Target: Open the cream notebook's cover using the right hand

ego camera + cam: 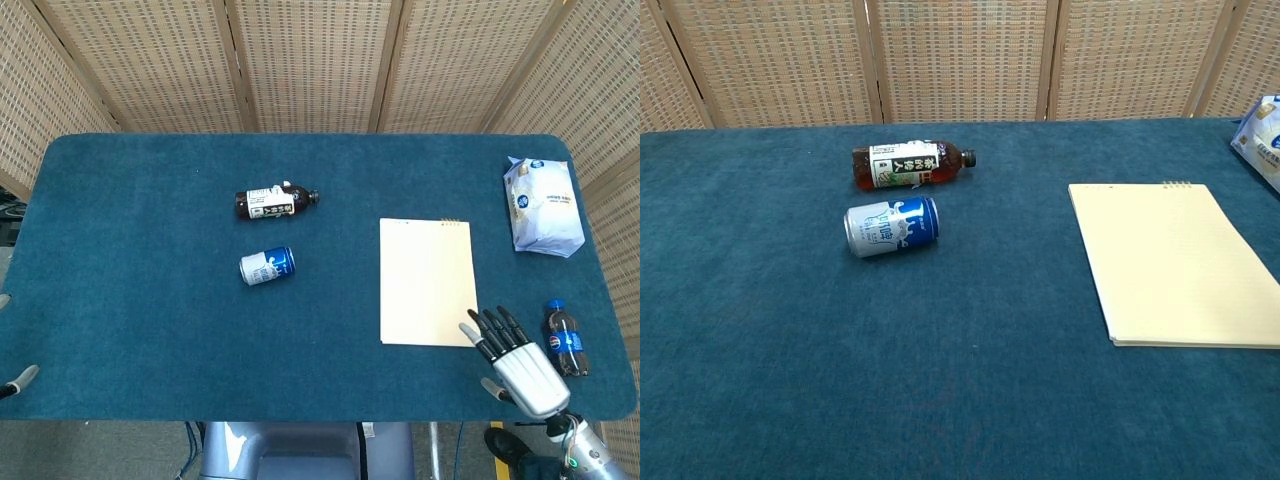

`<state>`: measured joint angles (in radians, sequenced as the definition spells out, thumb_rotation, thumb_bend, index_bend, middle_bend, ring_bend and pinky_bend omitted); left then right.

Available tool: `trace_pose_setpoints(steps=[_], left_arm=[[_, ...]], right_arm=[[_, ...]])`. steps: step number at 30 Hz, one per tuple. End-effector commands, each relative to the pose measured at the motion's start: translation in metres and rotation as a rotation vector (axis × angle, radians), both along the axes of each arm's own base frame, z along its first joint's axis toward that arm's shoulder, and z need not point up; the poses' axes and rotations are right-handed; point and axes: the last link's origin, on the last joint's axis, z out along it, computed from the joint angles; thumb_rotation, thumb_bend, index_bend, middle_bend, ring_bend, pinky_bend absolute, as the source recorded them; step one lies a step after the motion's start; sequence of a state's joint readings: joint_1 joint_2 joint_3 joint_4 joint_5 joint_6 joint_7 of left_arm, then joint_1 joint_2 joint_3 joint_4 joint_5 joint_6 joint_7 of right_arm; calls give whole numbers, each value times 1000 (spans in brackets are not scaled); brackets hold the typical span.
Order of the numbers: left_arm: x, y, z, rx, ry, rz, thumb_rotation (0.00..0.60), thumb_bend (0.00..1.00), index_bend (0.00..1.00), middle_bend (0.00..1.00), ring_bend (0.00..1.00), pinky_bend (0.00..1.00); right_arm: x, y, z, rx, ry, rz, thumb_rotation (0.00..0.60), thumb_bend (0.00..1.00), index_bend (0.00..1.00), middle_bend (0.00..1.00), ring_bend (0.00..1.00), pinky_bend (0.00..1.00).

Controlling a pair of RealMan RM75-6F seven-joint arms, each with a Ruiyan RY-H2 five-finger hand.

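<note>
Matt cream paper notebook [428, 282] on napped teal cloth table covering [150, 240], beside glossy blue-and-silver metal can [267, 266], dark plastic bottle [275, 201] and woven cane screen [310, 60].

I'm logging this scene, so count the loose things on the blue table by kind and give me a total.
Bottles: 2, a brown tea bottle with white label and a small dark cola bottle with blue cap
Cans: 1, a blue and silver can
Notebooks: 1, a cream spiral notebook
Bags: 1, a white plastic bag
Total: 5

head: high, looking down, far | chest: low, near | shared: table [120, 200]
</note>
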<state>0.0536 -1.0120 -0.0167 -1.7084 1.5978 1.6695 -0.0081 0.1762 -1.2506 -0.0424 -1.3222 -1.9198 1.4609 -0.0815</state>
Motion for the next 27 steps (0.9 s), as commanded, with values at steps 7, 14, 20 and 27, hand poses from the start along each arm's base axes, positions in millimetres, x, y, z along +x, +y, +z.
trace_pose_setpoints(steps=[7, 14, 20, 27], left_arm=[[0, 4, -2, -7, 2, 15, 600, 0, 0, 0, 0, 0], [-1, 4, -2, -11, 2, 15, 600, 0, 0, 0, 0, 0], [-1, 4, -3, -14, 1, 17, 600, 0, 0, 0, 0, 0], [-1, 5, -4, -19, 5, 22, 600, 0, 0, 0, 0, 0]], right_arm=[[2, -24, -43, 82, 113, 32, 600, 390, 0, 0, 0, 0], [-4, -33, -53, 83, 168, 20, 600, 399, 0, 0, 0, 0], [-7, -44, -57, 59, 167, -6, 600, 414, 0, 0, 0, 0], [-13, -50, -69, 67, 188, -38, 600, 414, 0, 0, 0, 0]])
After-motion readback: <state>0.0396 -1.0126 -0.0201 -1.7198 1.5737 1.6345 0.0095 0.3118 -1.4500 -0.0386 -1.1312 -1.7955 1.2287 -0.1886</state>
